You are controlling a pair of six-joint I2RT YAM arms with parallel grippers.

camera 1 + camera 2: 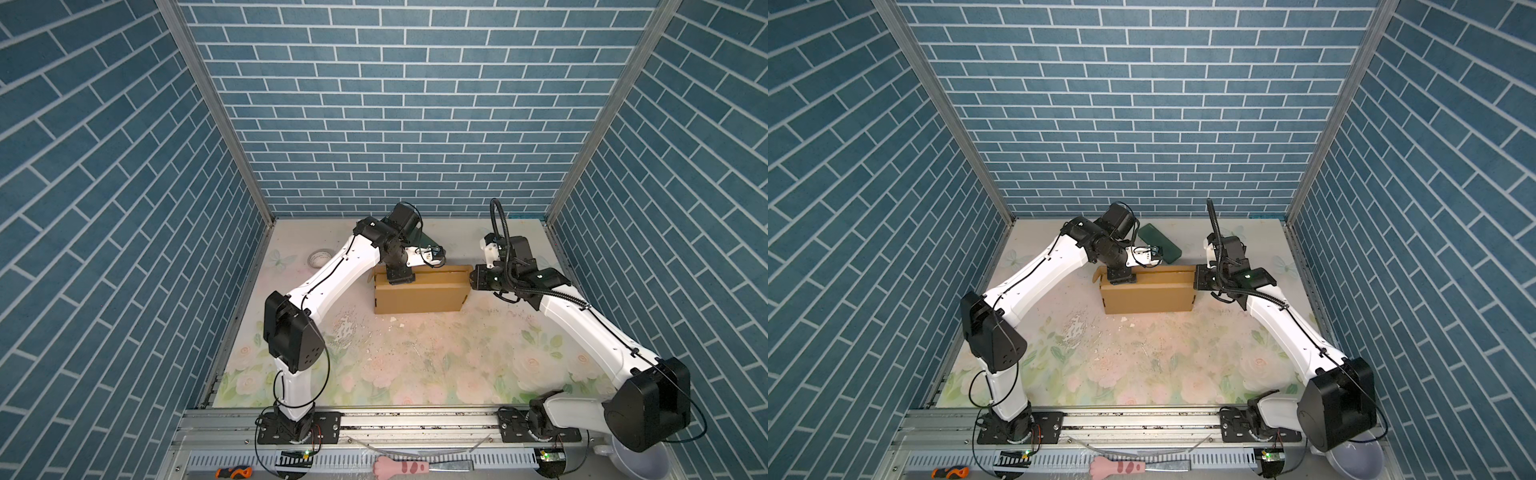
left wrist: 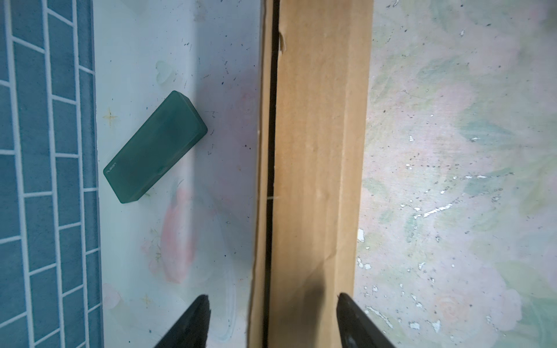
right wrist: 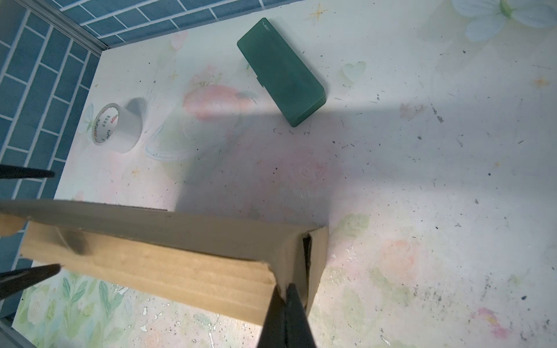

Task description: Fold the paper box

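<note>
While paper box (image 1: 419,297) stands all but closed on far middle of desk (image 1: 415,365), step in hand looks like the last: seating the lid. Left claw (image 2: 272,296) open, astride box's top edge, gripping nothing. Right claw (image 3: 284,289) closed on thin cardboard edge, tips at box's end corner. Dark slit shows along top seam. Next move likely calls for press on seam, end braced. Desk: worn floral print, chipped, speckled. Green block (image 1: 1160,247) and tape roll (image 3: 116,128) behind box. Blue brick-pattern walls (image 1: 415,104) on three sides.

txt log | grn case (image 3: 280,70): "nusign" | tape roll (image 3: 116,128): red "YuPin…", rest illeg.
</note>
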